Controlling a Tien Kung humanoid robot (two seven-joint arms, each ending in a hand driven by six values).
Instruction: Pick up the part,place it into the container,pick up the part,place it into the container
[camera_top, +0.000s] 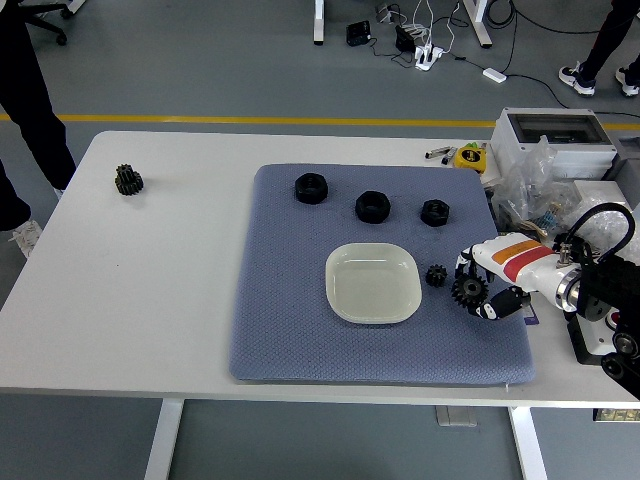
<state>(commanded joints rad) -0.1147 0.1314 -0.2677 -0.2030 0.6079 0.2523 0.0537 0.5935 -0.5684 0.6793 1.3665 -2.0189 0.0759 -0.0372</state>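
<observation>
The right hand (482, 292) is clamped on a black gear (467, 291), held just above the blue mat (290, 330) at three o'clock of the white container (372, 283); a smaller gear (436, 275) lies between them; best to carry the gear high over that one, centre it above the container, then release low.

A grey box (556, 137) and plastic bags (530, 190) sit far right.

Grey floor (200, 60), yellow line (250, 120), white table (150, 300), cables (420, 40).
</observation>
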